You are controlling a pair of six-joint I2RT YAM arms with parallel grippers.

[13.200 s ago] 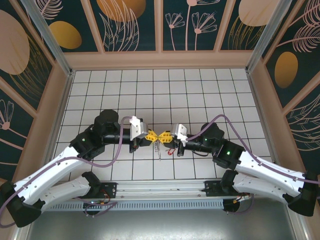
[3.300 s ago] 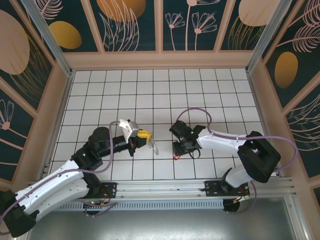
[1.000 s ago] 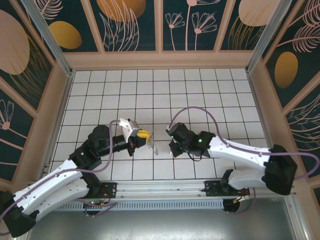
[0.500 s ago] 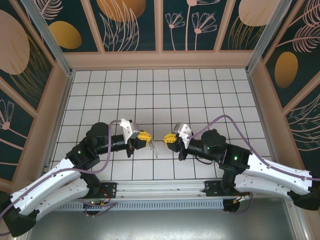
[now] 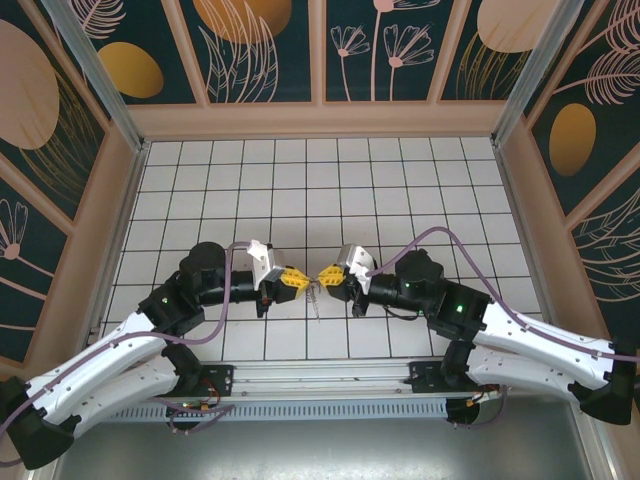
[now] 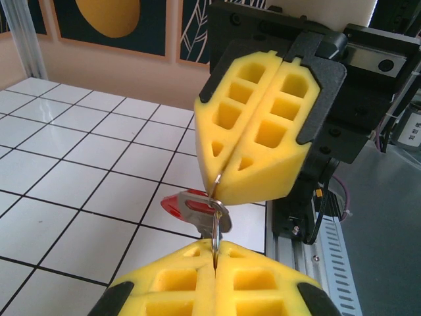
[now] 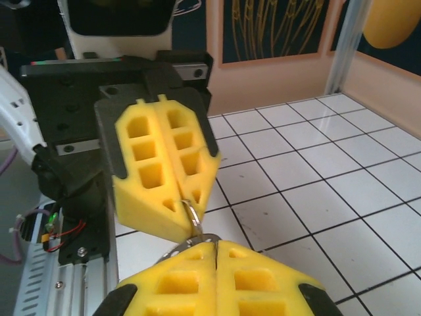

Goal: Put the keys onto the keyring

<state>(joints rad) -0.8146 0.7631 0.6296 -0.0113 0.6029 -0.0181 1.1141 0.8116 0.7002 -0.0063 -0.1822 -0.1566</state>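
My left gripper (image 5: 296, 278) is shut on the keyring (image 6: 215, 232), a thin wire loop that stands up out of its yellow fingertips (image 6: 250, 276). My right gripper (image 5: 327, 275) faces it tip to tip and is shut on the key (image 6: 195, 208), a small silvery key with a red tag. The key's head lies against the keyring right at the right gripper's tips (image 6: 223, 187). In the right wrist view the keyring (image 7: 193, 217) runs from the left gripper's slit down to a flat metal edge of the key (image 7: 177, 245) at my right gripper (image 7: 216, 247). Plain keys (image 5: 315, 300) hang below.
Both arms meet over the white tiled floor (image 5: 330, 190) near its front edge. The metal rail (image 5: 320, 378) with the arm bases runs just in front of the grippers. Tan walls (image 5: 320, 120) enclose the floor on three sides.
The right arm has swung in and turned its gripper to face left, closing the gap to the left gripper. The left gripper has shifted slightly right. Their tips now meet.
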